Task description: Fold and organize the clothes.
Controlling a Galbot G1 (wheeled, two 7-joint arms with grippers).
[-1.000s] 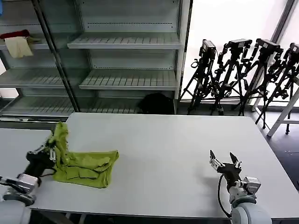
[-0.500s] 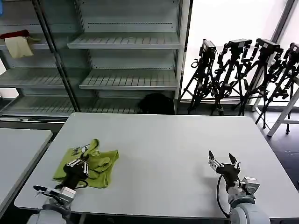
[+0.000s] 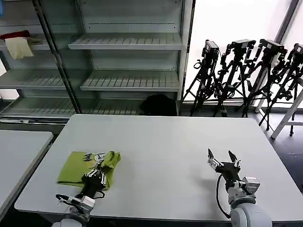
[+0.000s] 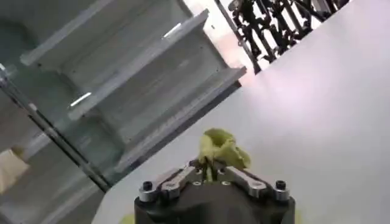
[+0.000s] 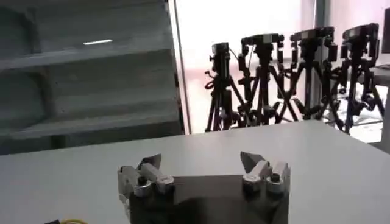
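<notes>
The lime-green clothes (image 3: pixel 80 168) lie folded on the white table (image 3: pixel 161 142) near its front left corner. My left gripper (image 3: pixel 97 158) is shut on a bunched fold of the green fabric (image 4: pixel 222 149) at the pile's right edge, holding it a little above the table. Towards the front right of the table my right gripper (image 3: pixel 220 158) stands open, its two fingertips (image 5: pixel 151 162) wide apart with nothing between them.
Grey shelving (image 3: pixel 128 42) stands behind the table, with red and cream cloths (image 3: pixel 18 42) on an upper left shelf. Several black tripods (image 3: pixel 246 71) crowd the back right. A second table (image 3: pixel 19 151) adjoins on the left.
My left gripper has carried the held fold of the shirt from the left side across to the right, and the shirt now lies flatter and more compact. The right gripper has barely shifted.
</notes>
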